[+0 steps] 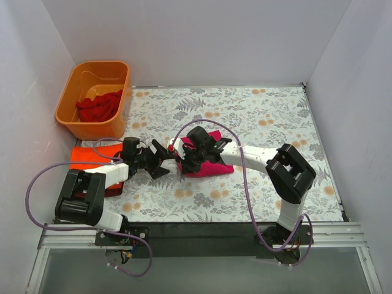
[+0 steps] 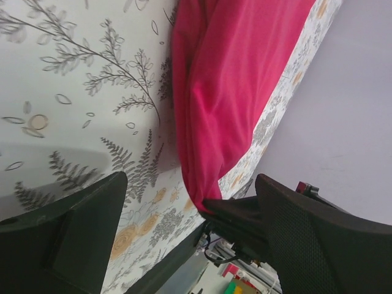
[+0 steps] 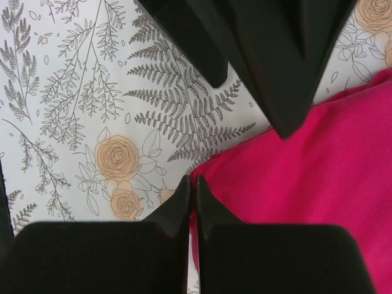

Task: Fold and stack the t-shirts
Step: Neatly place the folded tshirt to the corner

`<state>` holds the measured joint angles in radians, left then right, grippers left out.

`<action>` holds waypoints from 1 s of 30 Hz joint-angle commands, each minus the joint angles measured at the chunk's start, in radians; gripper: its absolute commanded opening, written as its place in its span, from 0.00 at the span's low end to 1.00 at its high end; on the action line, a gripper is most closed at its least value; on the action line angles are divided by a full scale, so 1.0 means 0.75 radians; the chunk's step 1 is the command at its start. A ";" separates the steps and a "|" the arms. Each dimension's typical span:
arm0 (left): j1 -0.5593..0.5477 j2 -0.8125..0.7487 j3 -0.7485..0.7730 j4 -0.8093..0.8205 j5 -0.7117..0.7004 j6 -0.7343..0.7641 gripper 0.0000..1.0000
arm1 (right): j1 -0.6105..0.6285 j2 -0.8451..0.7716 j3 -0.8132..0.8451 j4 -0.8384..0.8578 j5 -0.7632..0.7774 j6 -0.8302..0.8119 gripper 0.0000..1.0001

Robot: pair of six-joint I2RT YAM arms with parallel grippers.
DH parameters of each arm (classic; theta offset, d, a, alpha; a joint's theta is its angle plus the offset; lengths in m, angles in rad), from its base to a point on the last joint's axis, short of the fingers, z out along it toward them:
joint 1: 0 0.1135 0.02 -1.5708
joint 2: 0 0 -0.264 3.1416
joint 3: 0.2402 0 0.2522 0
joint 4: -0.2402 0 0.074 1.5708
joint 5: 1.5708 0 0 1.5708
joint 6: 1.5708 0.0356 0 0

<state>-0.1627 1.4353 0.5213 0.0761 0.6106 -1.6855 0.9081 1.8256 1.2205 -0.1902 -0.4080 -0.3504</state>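
Observation:
A folded magenta-pink t-shirt [image 1: 211,165] lies on the floral table cover near the middle. My right gripper [image 1: 184,163] is at its left corner; in the right wrist view the fingers [image 3: 191,187] are shut, with pink cloth [image 3: 306,177] pinched between them. My left gripper [image 1: 165,160] is open just left of that corner, its jaws wide apart [image 2: 191,184] around the hanging pink edge [image 2: 226,79] without closing on it. An orange t-shirt [image 1: 92,156] lies folded at the left on a darker red one [image 1: 114,188]. A deep red t-shirt [image 1: 98,107] is bunched in the tub.
The rigid orange plastic tub [image 1: 79,125] stands at the back left. White walls close in the left, back and right sides. The floral cover [image 1: 257,116] ends at a dark front edge [image 1: 202,229] by the arm bases.

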 commanded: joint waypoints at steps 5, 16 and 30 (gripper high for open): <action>-0.102 0.142 0.017 0.220 -0.065 -0.188 0.86 | 0.004 -0.047 0.025 0.035 -0.094 0.060 0.01; -0.157 0.399 0.117 0.267 0.047 -0.201 0.77 | 0.016 -0.111 0.013 0.049 -0.139 0.077 0.01; -0.198 0.602 0.283 0.212 0.186 -0.144 0.45 | 0.037 -0.160 -0.048 0.086 -0.166 0.103 0.01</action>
<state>-0.2974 1.8599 0.7204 0.3141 0.7597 -1.8225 0.9222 1.7622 1.1969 -0.1696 -0.4942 -0.2897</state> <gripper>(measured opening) 0.484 0.031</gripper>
